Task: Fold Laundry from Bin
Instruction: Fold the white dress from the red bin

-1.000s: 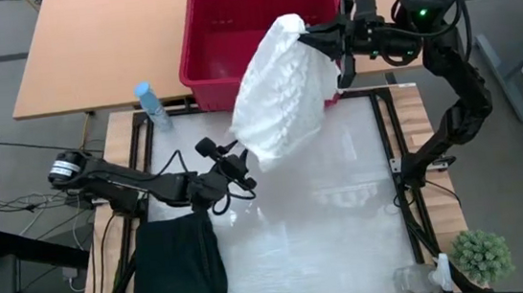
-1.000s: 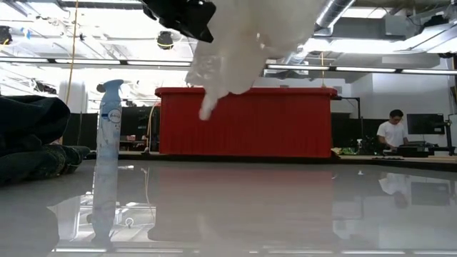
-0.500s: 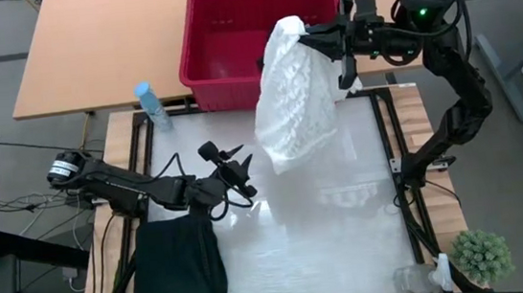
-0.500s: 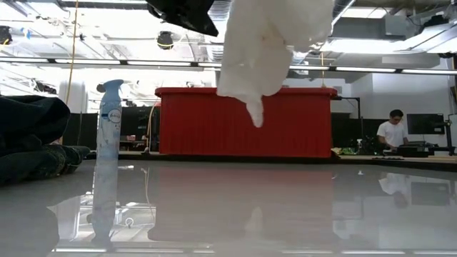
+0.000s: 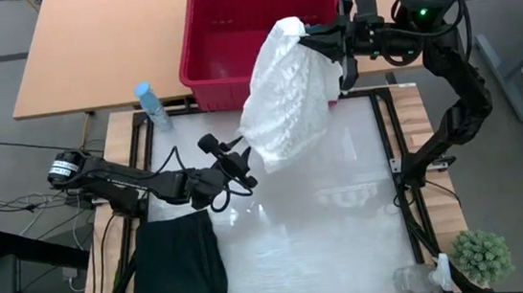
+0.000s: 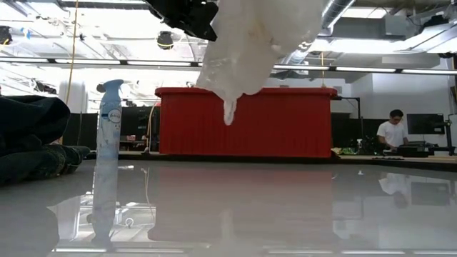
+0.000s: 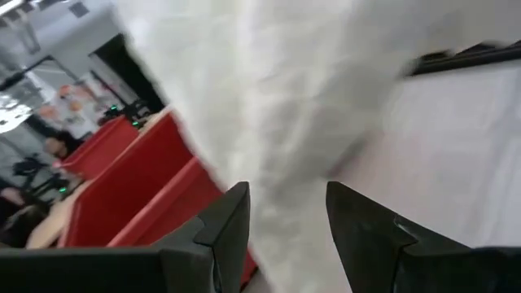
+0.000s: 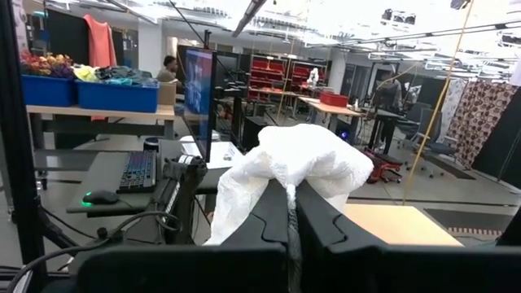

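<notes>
The white crinkled garment (image 5: 284, 96) hangs in the air, its lower end above the counter (image 5: 346, 225) just in front of the red bin (image 5: 222, 35). My right jaws (image 5: 314, 43) are clamped shut on its top. My left jaws (image 5: 239, 163) stand parted beside its lower edge, holding nothing. A folded black garment (image 5: 179, 265) lies at the counter's near left corner.

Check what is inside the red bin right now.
The red bin shows bare floor on its left. The white garment, hanging from the right claw, covers its right part.
</notes>
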Robot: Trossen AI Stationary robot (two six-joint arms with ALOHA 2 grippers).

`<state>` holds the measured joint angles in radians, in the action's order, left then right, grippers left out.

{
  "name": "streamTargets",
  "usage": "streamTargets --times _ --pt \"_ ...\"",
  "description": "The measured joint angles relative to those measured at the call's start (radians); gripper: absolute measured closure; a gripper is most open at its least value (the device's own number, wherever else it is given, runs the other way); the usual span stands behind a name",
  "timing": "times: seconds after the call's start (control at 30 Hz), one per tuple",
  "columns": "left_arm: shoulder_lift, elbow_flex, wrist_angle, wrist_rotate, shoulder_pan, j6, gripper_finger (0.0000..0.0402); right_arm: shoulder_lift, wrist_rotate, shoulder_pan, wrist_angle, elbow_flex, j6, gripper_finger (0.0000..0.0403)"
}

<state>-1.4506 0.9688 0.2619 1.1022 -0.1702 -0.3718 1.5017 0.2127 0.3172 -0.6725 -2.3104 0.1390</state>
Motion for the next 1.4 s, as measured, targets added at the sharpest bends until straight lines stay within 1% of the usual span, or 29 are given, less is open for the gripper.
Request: streamTargets --times 0.13,0.2,0.23,0.37,0.57,0.67,0.73,0.87,0.97,1.27,1.33,1.4 --pt "0.000 0.000 0.000 0.057 0.001 -0.021 0.0246 0.000 0.024 0.000 0.000 0.000 0.000 0.0379" --pt "0.000 0.000 0.000 0.057 0.001 -0.029 0.0246 0.000 0.027 0.000 0.000 0.000 0.000 0.0379" --pt "0.000 0.000 -0.001 0.044 0.002 -0.024 0.0246 0.000 0.028 0.000 0.000 0.000 0.000 0.0379" --pt "-0.005 0.000 0.000 -0.107 0.029 0.035 0.0246 0.000 0.028 0.000 0.000 0.000 0.000 0.0379" --pt "-0.007 0.000 0.001 -0.160 0.061 0.082 0.0246 0.000 0.028 0.000 0.000 0.000 0.000 0.0379" --pt "-0.007 0.000 0.003 -0.253 0.079 0.079 0.0246 0.000 0.028 0.000 0.000 0.000 0.000 0.0379" --pt "-0.007 0.000 0.000 -0.281 0.083 0.078 0.0246 0.000 0.028 0.000 0.000 0.000 0.000 0.0379" --pt "-0.007 0.000 0.018 -0.227 0.081 0.033 0.0246 0.000 0.028 0.000 0.000 0.000 0.000 0.0379" --pt "-0.007 0.000 0.034 -0.232 0.075 -0.019 0.0246 0.000 0.028 0.004 0.000 0.000 0.000 0.0379" --pt "-0.006 0.000 0.067 -0.148 -0.027 -0.206 0.0246 0.000 0.042 0.030 -0.004 0.000 -0.004 0.0379" --pt "-0.006 0.000 0.067 -0.150 -0.040 -0.214 0.0246 0.000 0.061 0.040 -0.004 0.000 -0.013 0.0379" --pt "-0.006 0.000 0.066 -0.163 -0.043 -0.189 0.0246 0.000 0.074 0.048 -0.004 0.000 -0.015 0.0379"
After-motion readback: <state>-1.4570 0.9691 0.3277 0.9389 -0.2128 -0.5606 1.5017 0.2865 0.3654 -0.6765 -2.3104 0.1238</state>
